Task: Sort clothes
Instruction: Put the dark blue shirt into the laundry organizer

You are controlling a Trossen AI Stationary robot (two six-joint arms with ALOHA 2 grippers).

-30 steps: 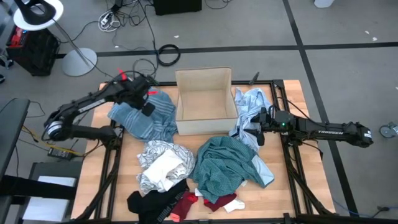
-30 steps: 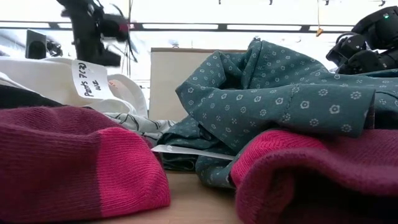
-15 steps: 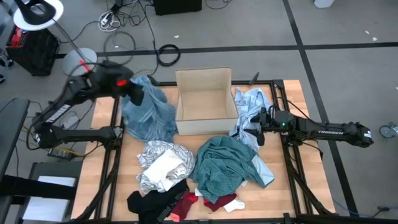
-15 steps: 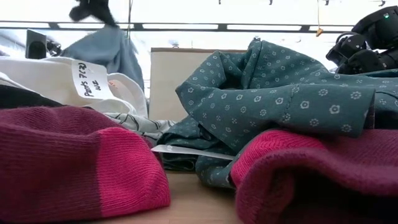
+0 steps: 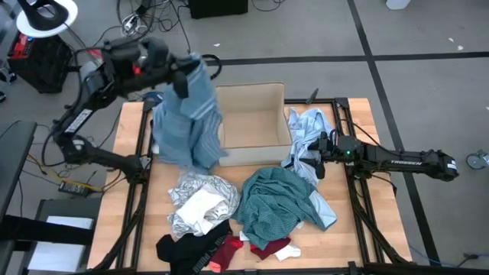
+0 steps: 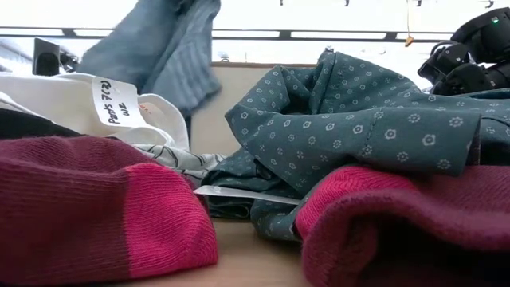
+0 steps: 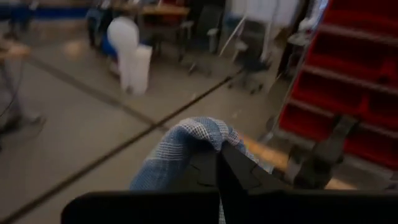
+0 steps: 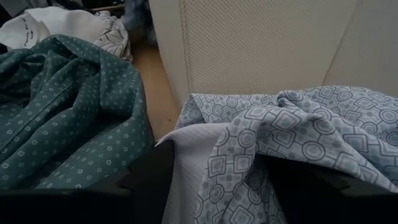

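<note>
Left gripper [image 5: 183, 79] clamped shut on the blue striped shirt [image 5: 186, 122], raised high, cloth hanging down over the left edge of the cardboard box [image 5: 252, 126]. Right gripper [image 5: 315, 156] low on the pale blue patterned shirt [image 5: 306, 130], right of the box, jaws spread wide, gripping nothing. Teal dotted shirt [image 5: 279, 200], white garment [image 5: 200, 208], black garment [image 5: 187, 246] and red socks [image 5: 260, 249] heaped near the table's front.

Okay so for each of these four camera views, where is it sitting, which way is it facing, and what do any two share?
High: overhead, looking straight down; both arms show, left pincer lifting the blue striped shirt.
Low: at tabletop level, facing across the teal shirt; right arm at the upper right.
Left wrist: on the raised arm, facing the room; shut fingers hold the striped cloth.
Right wrist: by the box, over the pale blue shirt.
Shared: high and low both show the hanging striped shirt.
</note>
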